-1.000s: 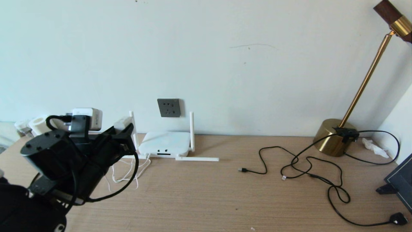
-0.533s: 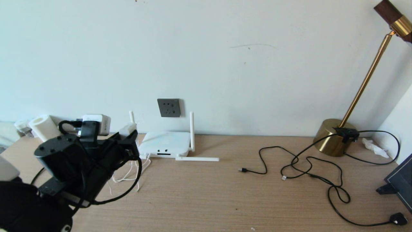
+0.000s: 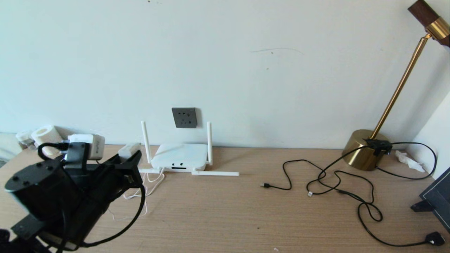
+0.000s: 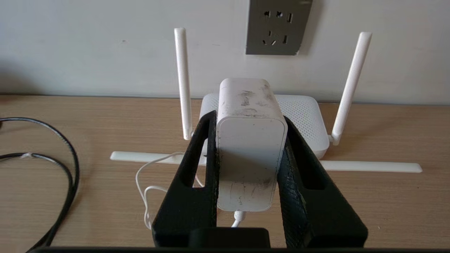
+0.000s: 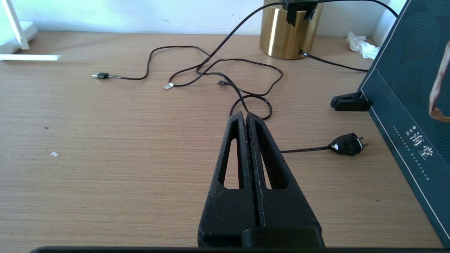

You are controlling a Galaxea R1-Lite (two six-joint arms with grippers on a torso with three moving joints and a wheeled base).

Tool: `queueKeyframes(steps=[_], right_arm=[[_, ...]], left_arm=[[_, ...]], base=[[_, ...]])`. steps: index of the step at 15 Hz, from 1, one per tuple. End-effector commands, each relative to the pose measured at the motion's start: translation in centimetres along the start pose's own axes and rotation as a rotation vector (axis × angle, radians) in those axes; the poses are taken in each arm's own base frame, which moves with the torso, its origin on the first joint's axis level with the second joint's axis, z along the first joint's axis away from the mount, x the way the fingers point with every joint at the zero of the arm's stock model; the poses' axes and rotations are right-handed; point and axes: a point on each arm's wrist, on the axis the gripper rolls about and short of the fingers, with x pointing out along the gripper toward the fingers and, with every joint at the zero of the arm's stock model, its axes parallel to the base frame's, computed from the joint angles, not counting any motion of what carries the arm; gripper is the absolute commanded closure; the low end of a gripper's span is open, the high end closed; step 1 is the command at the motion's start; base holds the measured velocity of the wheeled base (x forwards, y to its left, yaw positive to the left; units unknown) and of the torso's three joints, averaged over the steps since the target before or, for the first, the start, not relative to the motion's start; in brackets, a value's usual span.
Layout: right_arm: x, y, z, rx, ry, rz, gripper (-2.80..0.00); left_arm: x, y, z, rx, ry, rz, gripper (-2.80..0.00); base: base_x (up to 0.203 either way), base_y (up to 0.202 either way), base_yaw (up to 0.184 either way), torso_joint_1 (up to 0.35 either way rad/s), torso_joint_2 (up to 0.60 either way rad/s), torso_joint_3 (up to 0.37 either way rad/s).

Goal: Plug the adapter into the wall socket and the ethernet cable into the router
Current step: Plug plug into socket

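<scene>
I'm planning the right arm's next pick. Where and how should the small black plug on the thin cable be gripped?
Grip the small black plug across its body, coming from above. It lies flat on the table, its prongs pointing away from its cable, so closing on the two long sides looks safest. The right gripper is shut and empty.

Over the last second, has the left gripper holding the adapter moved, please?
Yes. The left gripper, shut on the adapter, has shifted left and slightly down, away from the router.

This looks like a home room or home office: a wood-grain bench against a plain pale wall with a grey wall socket, a white router, a brass lamp, loose black cables and toilet rolls.
</scene>
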Motion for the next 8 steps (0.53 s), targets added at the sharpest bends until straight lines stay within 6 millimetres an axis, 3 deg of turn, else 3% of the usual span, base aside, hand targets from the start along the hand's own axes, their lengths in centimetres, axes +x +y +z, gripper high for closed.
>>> queueKeyframes(steps=[1,5,8], right_arm=[[0.0,0.0,0.0,0.000,0.002,0.000,0.00],[0.0,0.0,0.0,0.000,0.000,0.000,0.00],[0.0,0.0,0.0,0.000,0.002,0.000,0.00]], left_arm=[[-0.9,0.3,0.7,-0.009,-0.029,0.008,0.00],[-2.3,0.8,0.0,-0.008,0.010,0.026,0.00],[-2.2,0.7,-0.2,-0.007,0.020,0.022,0.00]], base=[[0.000,0.000,0.000,0.000,0.00,0.000],[0.000,0.000,0.000,0.000,0.00,0.000],[0.000,0.000,0.000,0.000,0.00,0.000]])
